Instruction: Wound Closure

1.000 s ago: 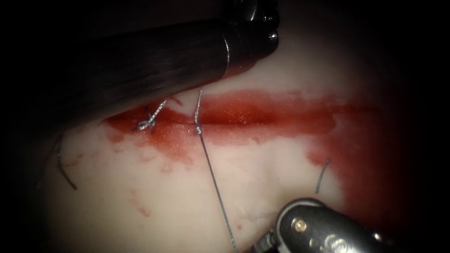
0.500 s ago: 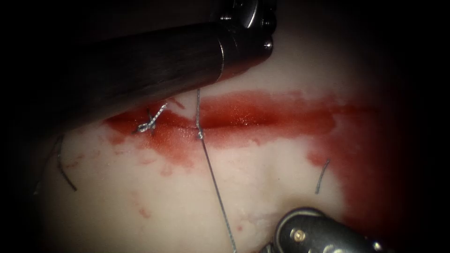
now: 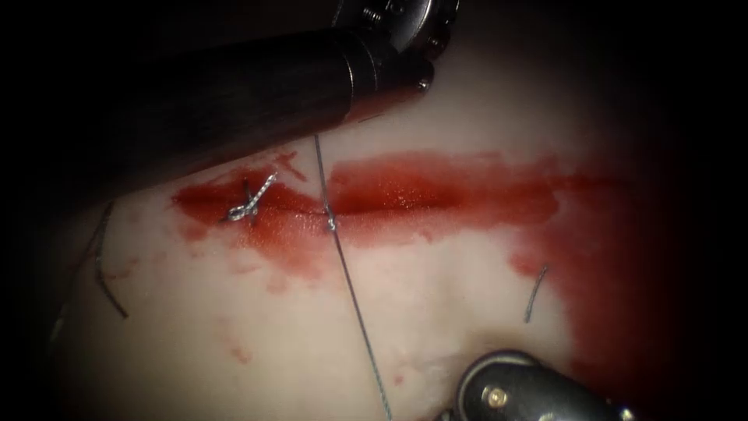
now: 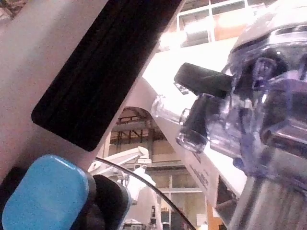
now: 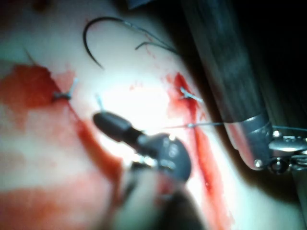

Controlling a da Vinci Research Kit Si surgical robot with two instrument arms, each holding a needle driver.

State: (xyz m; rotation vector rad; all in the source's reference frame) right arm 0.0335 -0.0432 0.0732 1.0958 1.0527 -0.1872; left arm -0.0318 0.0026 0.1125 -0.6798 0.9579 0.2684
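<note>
Left tool (image 3: pixel 393 23) is crossing the frame's top, jaws cut off; right tool (image 3: pixel 538 390) at bottom edge, jaws hidden; grips cannot be told. Thread (image 3: pixel 347 281) is running taut across the cut (image 3: pixel 405 204). Needle (image 5: pixel 93 40) is lying free on the tissue (image 3: pixel 436 312).

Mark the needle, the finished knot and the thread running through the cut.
needle (image 5: pixel 90 40): right wrist view, mid-curve, lying on tissue.
finished knot (image 3: pixel 243 209): endoscope view, its twisted tail.
thread (image 3: pixel 354 300): endoscope view, taut strand below cut.
</note>
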